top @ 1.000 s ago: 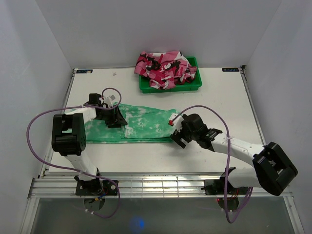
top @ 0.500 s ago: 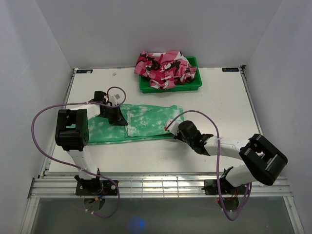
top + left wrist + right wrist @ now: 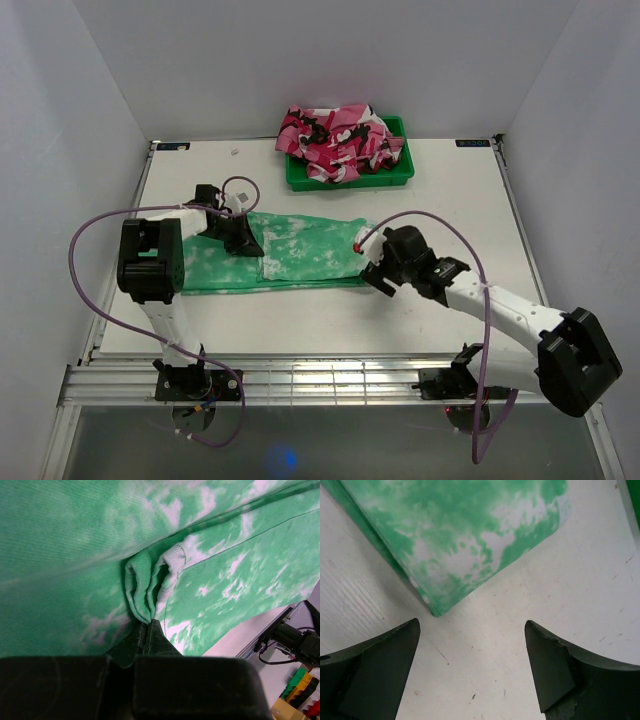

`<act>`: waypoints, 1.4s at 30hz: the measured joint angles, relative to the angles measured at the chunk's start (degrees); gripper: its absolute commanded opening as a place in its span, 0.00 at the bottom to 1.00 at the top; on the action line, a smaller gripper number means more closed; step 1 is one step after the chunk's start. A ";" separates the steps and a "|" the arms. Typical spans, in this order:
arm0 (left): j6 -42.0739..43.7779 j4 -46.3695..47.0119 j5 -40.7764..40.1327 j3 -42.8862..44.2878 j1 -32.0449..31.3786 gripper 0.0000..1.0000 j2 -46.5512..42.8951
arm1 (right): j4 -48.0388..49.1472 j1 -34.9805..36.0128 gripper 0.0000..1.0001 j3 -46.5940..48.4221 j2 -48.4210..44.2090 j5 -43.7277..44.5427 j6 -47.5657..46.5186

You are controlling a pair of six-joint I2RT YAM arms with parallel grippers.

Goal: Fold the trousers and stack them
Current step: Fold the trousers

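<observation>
The trousers (image 3: 300, 250), green with white blotches, lie flat in a long band across the middle of the table. My left gripper (image 3: 243, 240) sits on their left half and is shut on a pinched fold of the cloth. In the left wrist view that fold of the trousers (image 3: 142, 592) bunches up right at the left gripper's (image 3: 147, 624) tips. My right gripper (image 3: 373, 268) hovers at the trousers' right end, open and holding nothing. In the right wrist view, the right gripper (image 3: 471, 625) is over bare table, just short of a corner of the trousers (image 3: 465, 540).
A green bin (image 3: 400, 176) at the back of the table holds a heap of pink patterned clothing (image 3: 340, 140). Purple cables loop from both arms, the left one (image 3: 85, 260) out past the table's left edge. White walls enclose the table.
The left gripper has shut on a fold of the trousers. The right gripper dipped to the trousers' right end, closed, then opened and drew back; that end now lies slightly further right.
</observation>
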 measured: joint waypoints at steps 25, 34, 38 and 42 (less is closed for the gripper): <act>1.46 -0.17 0.13 0.09 -0.13 0.00 0.09 | 17.33 -29.53 0.38 13.22 40.98 -67.10 43.91; 1.68 -0.28 0.39 0.11 0.04 0.00 0.11 | 8.74 -29.59 0.44 14.29 34.23 -68.06 40.02; 1.90 -0.28 0.46 0.11 0.04 0.00 0.09 | 6.40 -29.33 0.44 11.74 25.35 -70.16 38.80; 1.90 -0.28 0.50 0.11 0.04 0.00 0.09 | 6.27 -28.33 0.43 10.36 25.90 -71.23 38.62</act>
